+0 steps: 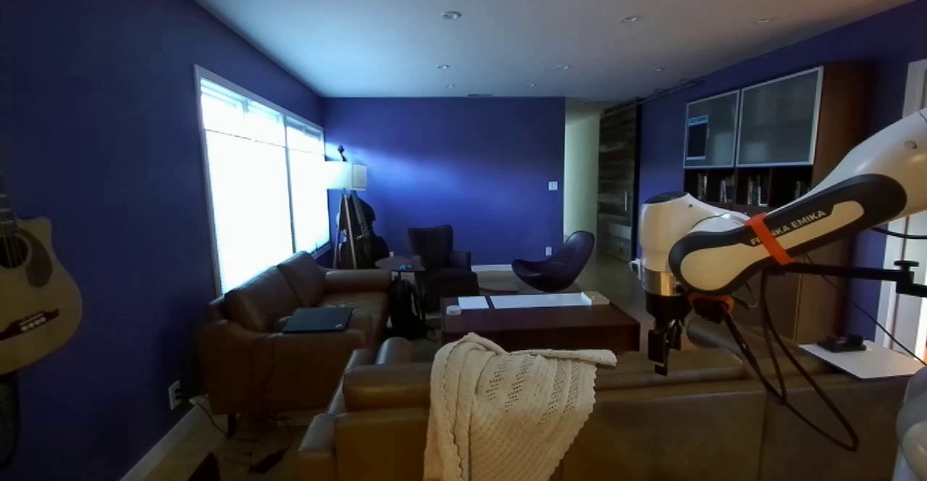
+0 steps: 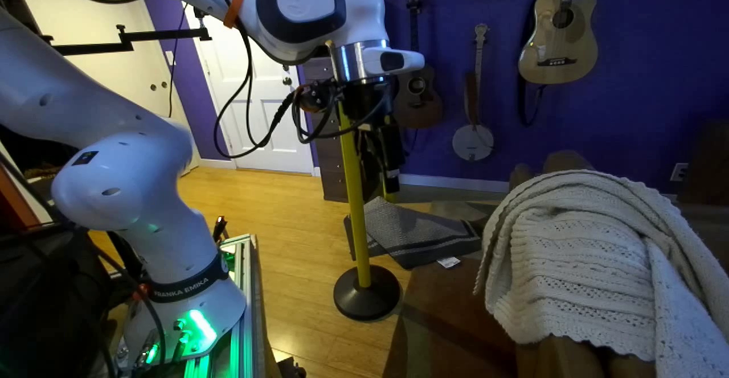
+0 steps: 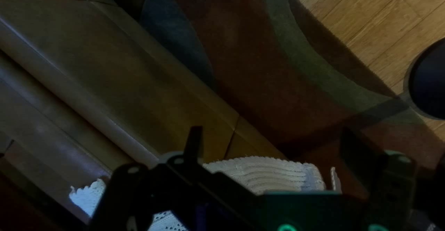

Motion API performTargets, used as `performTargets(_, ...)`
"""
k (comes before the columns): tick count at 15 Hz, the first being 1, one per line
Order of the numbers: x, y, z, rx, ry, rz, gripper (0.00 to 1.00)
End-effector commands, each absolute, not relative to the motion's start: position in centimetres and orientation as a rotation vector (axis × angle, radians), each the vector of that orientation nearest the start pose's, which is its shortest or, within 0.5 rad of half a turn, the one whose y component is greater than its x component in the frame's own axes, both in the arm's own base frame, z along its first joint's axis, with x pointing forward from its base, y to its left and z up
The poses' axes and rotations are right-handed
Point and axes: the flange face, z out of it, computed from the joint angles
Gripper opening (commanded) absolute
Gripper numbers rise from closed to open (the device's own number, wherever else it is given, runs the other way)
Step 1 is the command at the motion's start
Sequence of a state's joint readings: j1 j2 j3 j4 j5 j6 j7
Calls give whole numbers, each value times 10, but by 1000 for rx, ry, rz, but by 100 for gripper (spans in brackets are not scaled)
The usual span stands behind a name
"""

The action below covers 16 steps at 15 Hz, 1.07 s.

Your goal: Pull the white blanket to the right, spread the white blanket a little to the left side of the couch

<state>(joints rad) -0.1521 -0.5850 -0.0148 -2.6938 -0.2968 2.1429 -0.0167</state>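
Note:
The white knitted blanket (image 1: pixel 510 408) hangs over the back of the brown leather couch (image 1: pixel 666 423) in an exterior view. It also shows at the right of an exterior view (image 2: pixel 586 264), draped in folds over the couch end. In the wrist view its edge (image 3: pixel 264 172) lies on the couch (image 3: pixel 139 85), partly hidden by the gripper body. My gripper (image 1: pixel 665 354) is in the air, apart from the blanket and to its right in that view. It also shows in an exterior view (image 2: pixel 381 173). In the wrist view the fingers (image 3: pixel 271 133) stand wide apart with nothing gripped.
A yellow post (image 2: pixel 356 213) on a round black base stands near the arm. A grey mat (image 2: pixel 421 233) lies behind it. A coffee table (image 1: pixel 536 325) and a second couch (image 1: pixel 290 354) with a laptop (image 1: pixel 317 319) are beyond the couch. Guitars hang on the wall.

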Motion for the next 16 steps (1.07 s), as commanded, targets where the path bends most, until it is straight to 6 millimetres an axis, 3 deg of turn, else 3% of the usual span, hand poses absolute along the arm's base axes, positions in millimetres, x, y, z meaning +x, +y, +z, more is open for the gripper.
performTargets(1,352,-71,414,-3387,-16,-19,100)
performTargets(8,358,-76,416,-3382,5,-33,100)
performTargets(16,388,-123,416,-3357,56,-125,100)
